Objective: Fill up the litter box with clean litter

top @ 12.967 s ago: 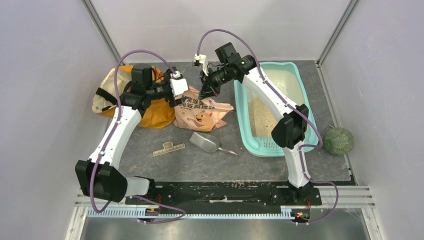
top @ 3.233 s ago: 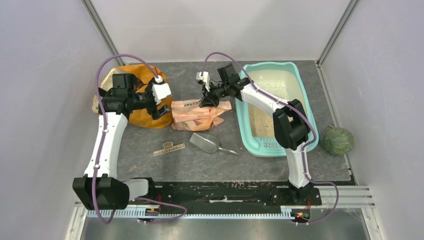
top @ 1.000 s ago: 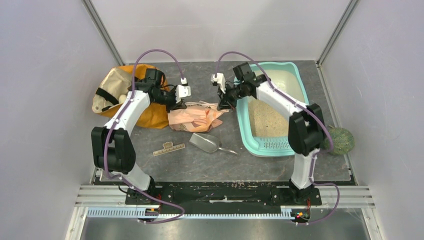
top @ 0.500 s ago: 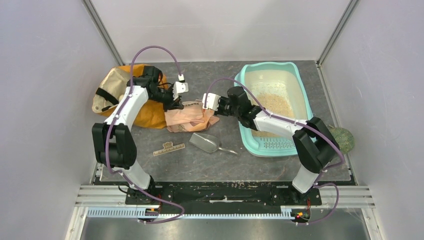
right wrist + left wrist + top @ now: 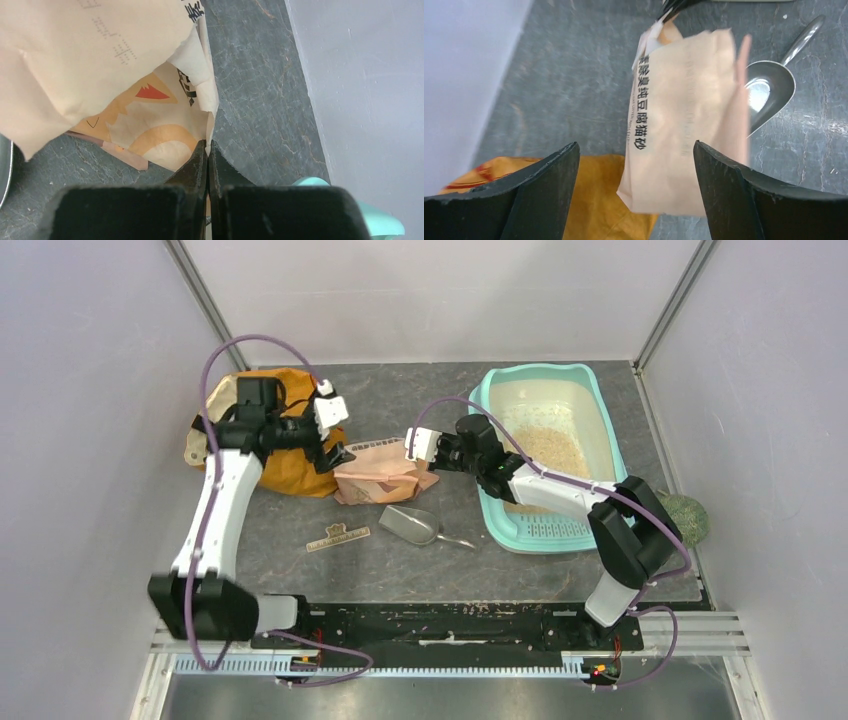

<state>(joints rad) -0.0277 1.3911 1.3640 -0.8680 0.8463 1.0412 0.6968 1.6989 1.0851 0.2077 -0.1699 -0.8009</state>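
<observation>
Currently on hand, item by item.

- **Litter box point(image 5: 540, 369):** sitting at 2 o'clock on the table point(image 5: 400, 575), with its perforated lip at its own 6 o'clock end.
- **Clean litter point(image 5: 545, 445):** lying as a pale patch across the middle of the tray floor. The 12 o'clock end is showing bare cream.
- **Pouch point(image 5: 385, 472):** lying slack on the table at the box's 9 o'clock, outside the rim.
- **Right gripper point(image 5: 207, 147):** jaws pressing together on a thin edge of the pouch's 3 o'clock side.
- **Left gripper point(image 5: 336, 452):** jaws gaping wide and gripping nothing, hovering over the pouch's 9 o'clock end beside the orange bag point(image 5: 285, 465).
- **Scoop point(image 5: 410, 525):** lying apart at the pouch's 6 o'clock.
- **Step in hand, by judgement:** taking the pouch up for pouring, since the fill is looking partial.
- **Next move:** this is calling for the left jaws closing on the pouch's free end. Both arms would then be lifting and tipping it toward 3 o'clock, over the rim. Which end is open cannot be told.
</observation>
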